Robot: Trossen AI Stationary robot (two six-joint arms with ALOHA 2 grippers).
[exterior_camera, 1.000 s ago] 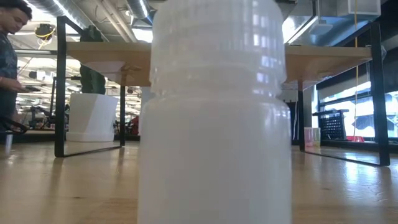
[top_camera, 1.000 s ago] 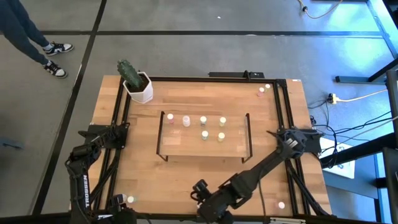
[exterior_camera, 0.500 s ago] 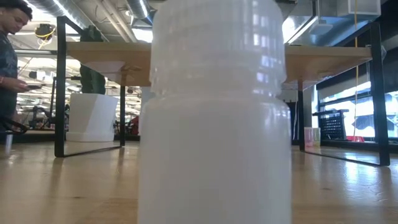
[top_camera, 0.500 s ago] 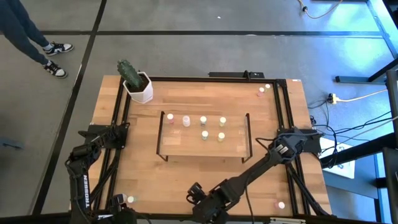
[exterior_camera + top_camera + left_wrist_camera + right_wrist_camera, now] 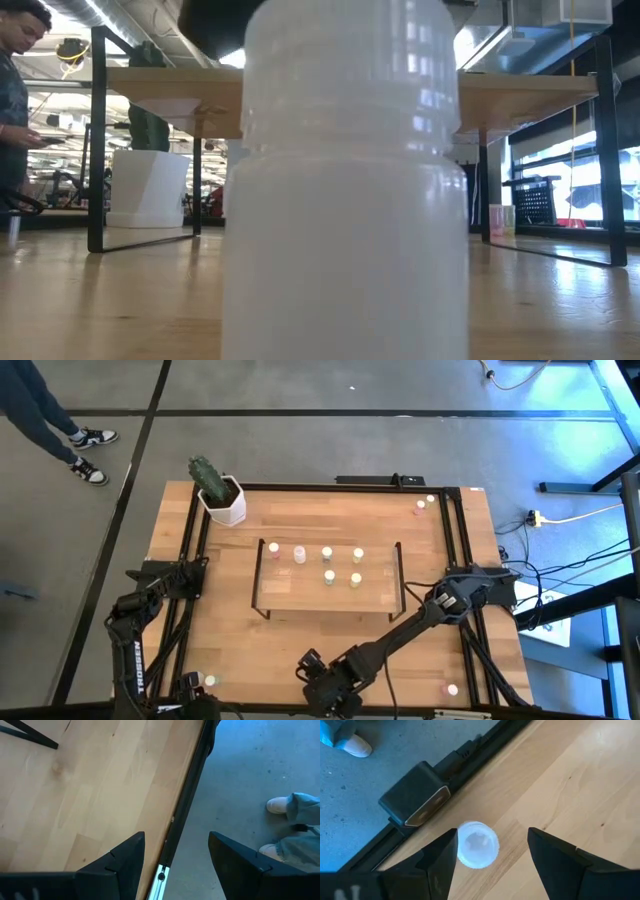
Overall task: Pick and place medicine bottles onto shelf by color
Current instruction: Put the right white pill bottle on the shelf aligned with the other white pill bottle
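A white medicine bottle (image 5: pixel 477 845) with a pale cap stands upright on the table by its near edge; it fills the low view (image 5: pixel 345 200). My right gripper (image 5: pixel 492 834) hangs open above it, one finger on either side, touching nothing. In the high view the right hand (image 5: pixel 325 685) hides this bottle. On the shelf (image 5: pixel 330 598) stand two pink (image 5: pixel 299 553), two pale green (image 5: pixel 326 554) and two yellow (image 5: pixel 358 556) bottles. My left gripper (image 5: pixel 175 851) waits open over the table's near edge.
A black camera box (image 5: pixel 417 795) sits on the table's near rail beside the white bottle. Loose bottles stand at the far right corner (image 5: pixel 420 507), near right (image 5: pixel 452 689) and near left (image 5: pixel 210 681). A cactus pot (image 5: pixel 222 500) is far left. A person (image 5: pixel 15 100) stands beyond.
My right gripper has come down over the white bottle and shifted toward the table's left edge, rolling slightly; its dark underside now shows at the top of the low view. The bottle has stayed put.
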